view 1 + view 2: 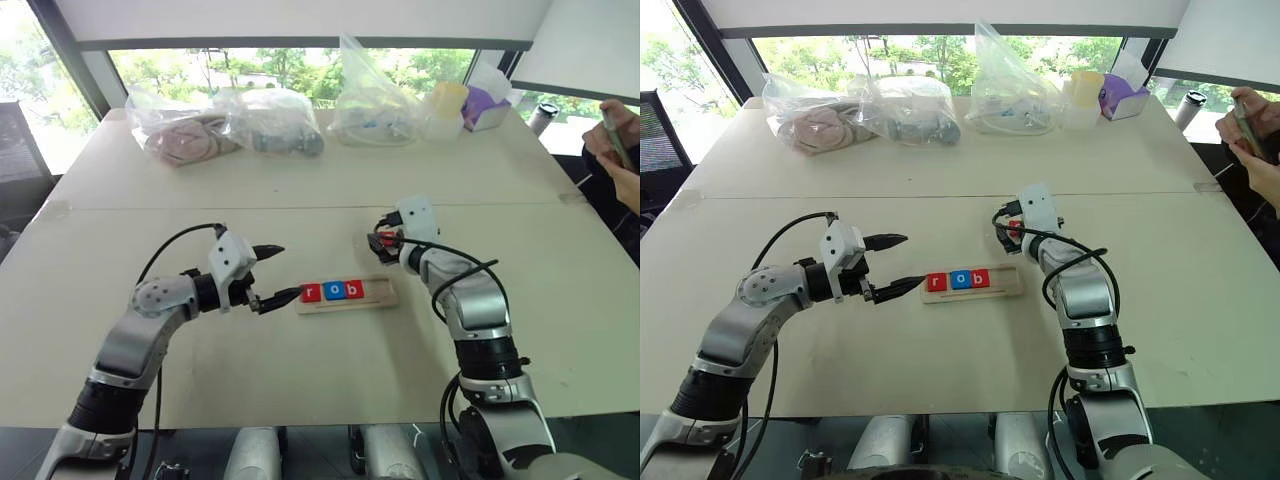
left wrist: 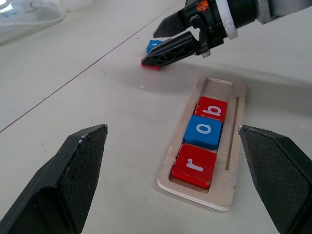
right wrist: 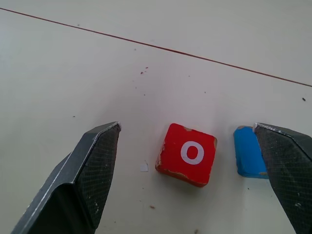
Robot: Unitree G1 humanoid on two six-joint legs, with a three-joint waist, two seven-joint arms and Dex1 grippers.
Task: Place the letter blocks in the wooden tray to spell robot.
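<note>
The wooden tray [image 1: 386, 291] lies mid-table, holding a red "r" [image 2: 194, 165], a blue "o" [image 2: 203, 132] and a red "b" [image 2: 211, 108] in a row from its left end; its right part is bare. Just left of the tray, my left gripper [image 1: 290, 270] hovers open and empty. Behind the tray's right end, my right gripper [image 3: 187, 129] is open and angled down over a loose red "o" block [image 3: 187, 154] on the table. A blue block [image 3: 247, 157] lies beside it, partly hidden by one finger, its letter unseen.
Several clear plastic bags [image 1: 280, 120] of items and a purple box [image 1: 487, 105] line the far side of the table. A person's hands holding a phone [image 1: 615, 135] show at the right edge. A seam [image 1: 150, 208] crosses the table behind the arms.
</note>
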